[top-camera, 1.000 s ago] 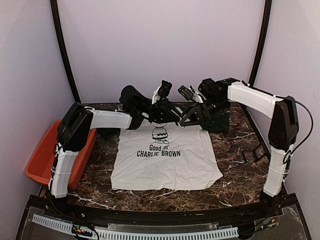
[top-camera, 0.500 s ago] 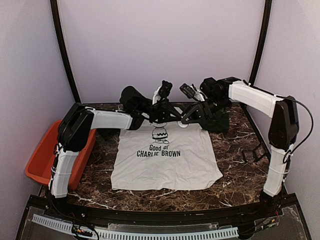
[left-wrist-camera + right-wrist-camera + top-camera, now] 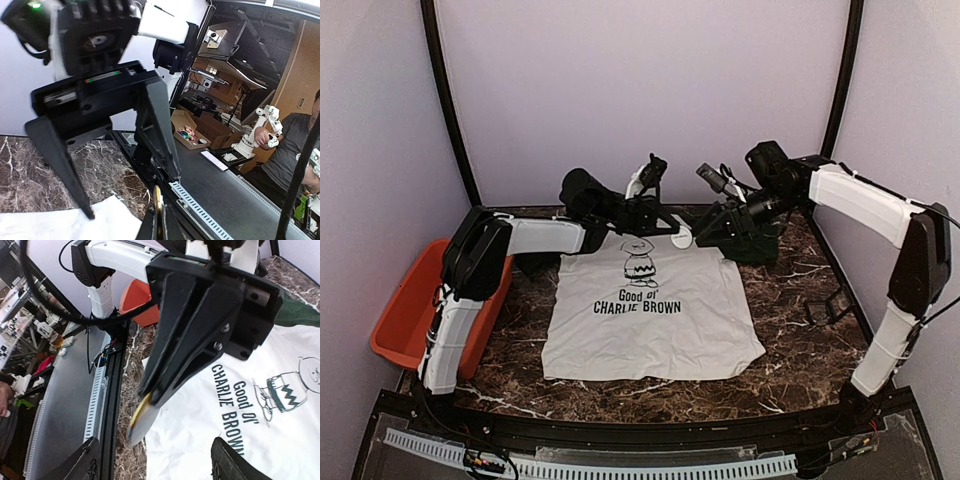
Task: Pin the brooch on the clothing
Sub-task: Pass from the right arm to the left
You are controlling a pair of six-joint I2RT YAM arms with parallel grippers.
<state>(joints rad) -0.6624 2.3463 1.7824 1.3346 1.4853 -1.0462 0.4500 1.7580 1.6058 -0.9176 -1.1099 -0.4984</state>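
The clothing [image 3: 655, 320] lies flat on the marble table, a white T-shirt with a cartoon boy print and "Good ol' CHARLIE BROWN". Above its collar my left gripper [image 3: 673, 233] is shut on the brooch [image 3: 681, 238], a small round disc. In the right wrist view the brooch [image 3: 144, 416] sticks out of the left fingers edge-on, with a yellow rim, above the shirt [image 3: 250, 435]. In the left wrist view its gold edge [image 3: 158, 199] shows between my shut left gripper [image 3: 159, 222]. My right gripper [image 3: 705, 236] hangs just right of the brooch, open and apart from it [image 3: 157, 465].
An orange bin [image 3: 405, 310] sits on the table's left side. A small black object [image 3: 830, 305] lies on the marble at the right. The shirt's dark green sleeve [image 3: 760, 248] lies under the right arm. The purple back wall stands close behind both grippers.
The right gripper opened, let go of the brooch and drew back to the right. The left gripper closed on the brooch and now holds it alone.
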